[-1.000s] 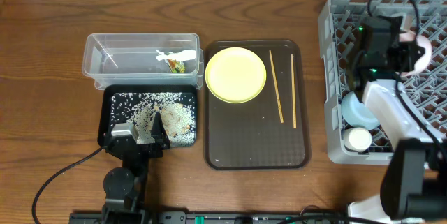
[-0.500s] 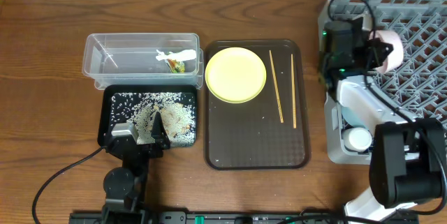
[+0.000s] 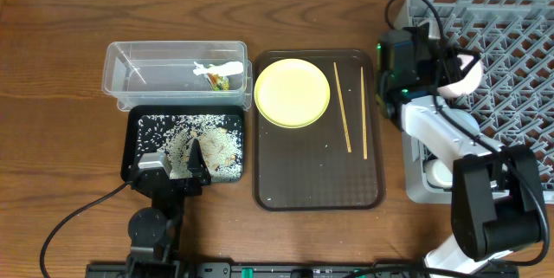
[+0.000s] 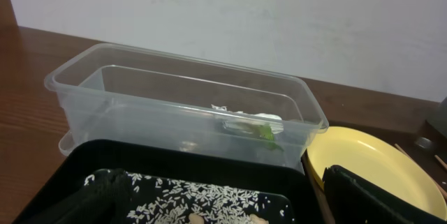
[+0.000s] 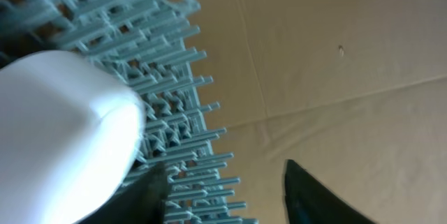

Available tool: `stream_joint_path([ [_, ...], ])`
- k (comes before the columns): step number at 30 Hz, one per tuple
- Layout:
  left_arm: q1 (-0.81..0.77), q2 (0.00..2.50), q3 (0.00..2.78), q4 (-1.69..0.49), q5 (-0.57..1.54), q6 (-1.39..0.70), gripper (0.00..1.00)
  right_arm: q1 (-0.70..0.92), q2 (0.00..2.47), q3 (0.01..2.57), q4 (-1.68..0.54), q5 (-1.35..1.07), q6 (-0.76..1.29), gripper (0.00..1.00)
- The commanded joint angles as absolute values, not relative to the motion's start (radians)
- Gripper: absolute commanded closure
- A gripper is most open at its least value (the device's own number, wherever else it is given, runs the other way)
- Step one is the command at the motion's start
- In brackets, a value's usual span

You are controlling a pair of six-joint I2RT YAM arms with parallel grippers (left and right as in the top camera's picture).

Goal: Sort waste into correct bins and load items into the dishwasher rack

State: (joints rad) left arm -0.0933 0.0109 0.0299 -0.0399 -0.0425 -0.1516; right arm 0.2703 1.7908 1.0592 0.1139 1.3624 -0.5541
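My right gripper [image 3: 435, 63] hovers over the left part of the grey dishwasher rack [image 3: 519, 44], jaws open. The white-pinkish bowl [image 3: 463, 74] lies on the rack's dividers just beside it. In the right wrist view the bowl [image 5: 63, 126] sits outside the left finger, and only rack lattice [image 5: 174, 84] shows inside the gripper [image 5: 223, 172]. The yellow plate [image 3: 293, 93] and two chopsticks [image 3: 343, 118] lie on the brown tray [image 3: 320, 178]. My left gripper [image 3: 177, 167] stands open and empty over the black tray [image 3: 138, 139] of rice [image 3: 186, 125]. The wrapper [image 3: 218, 77] lies in the clear tub [image 3: 138, 74].
A small white cup [image 3: 435, 174] stands in the rack's near left corner, partly under my right arm. In the left wrist view the tub [image 4: 174, 105] with the wrapper [image 4: 262, 128] stands behind the black tray [image 4: 209, 165], and the plate [image 4: 370, 165] is at right.
My right arm has swung left across the rack carrying the white-pinkish bowl, and its jaws have opened off the bowl. The left arm has not moved.
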Motion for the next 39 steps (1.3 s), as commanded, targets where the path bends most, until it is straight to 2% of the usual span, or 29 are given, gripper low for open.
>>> stream_joint_path([
  [1, -0.088, 0.004, 0.004, -0.066, -0.044, -0.134, 0.10, 0.331, 1.776, 1.066, 0.121, 1.387, -0.548, 0.39],
  [6, -0.088, 0.004, 0.004, -0.067, -0.044, -0.135, 0.10, 0.397, 1.776, 1.066, 0.121, 1.381, -0.546, 0.29],
  [12, -0.088, 0.004, 0.004, -0.067, -0.044, -0.135, 0.10, 0.500, 1.771, 1.066, 0.091, 1.334, -0.466, 0.10],
  [17, -0.088, 0.004, 0.004, -0.066, -0.044, -0.135, 0.10, 0.562, 1.754, 1.066, -0.098, 1.117, -0.286, 0.08],
  [20, -0.088, 0.004, 0.004, -0.067, -0.044, -0.135, 0.10, 0.560, 1.710, 1.066, -0.271, 0.809, -0.105, 0.10],
  [23, -0.088, 0.004, 0.004, -0.066, -0.044, -0.135, 0.10, 0.516, 1.626, 1.074, -0.460, 0.430, 0.133, 0.21],
  [25, -0.088, 0.004, 0.004, -0.066, -0.044, -0.135, 0.10, 0.467, 1.565, 1.077, -0.543, 0.260, 0.239, 0.42],
  [26, -0.088, 0.004, 0.004, -0.067, -0.044, -0.135, 0.10, 0.427, 1.525, 1.077, -0.582, 0.181, 0.274, 0.58],
  [29, -0.088, 0.004, 0.004, -0.066, -0.044, -0.134, 0.10, 0.307, 1.433, 1.077, -0.625, 0.081, 0.292, 0.81],
  [31, -0.088, 0.004, 0.004, -0.067, -0.044, -0.135, 0.10, 0.210, 1.381, 1.077, -0.619, 0.002, 0.292, 0.92],
  [34, -0.088, 0.004, 0.004, -0.066, -0.044, -0.134, 0.10, 0.080, 1.348, 1.077, -0.594, -0.054, 0.292, 0.99],
  [39, -0.088, 0.004, 0.004, -0.066, -0.044, -0.135, 0.10, -0.071, 1.396, 1.077, -0.519, -0.064, 0.312, 0.99],
])
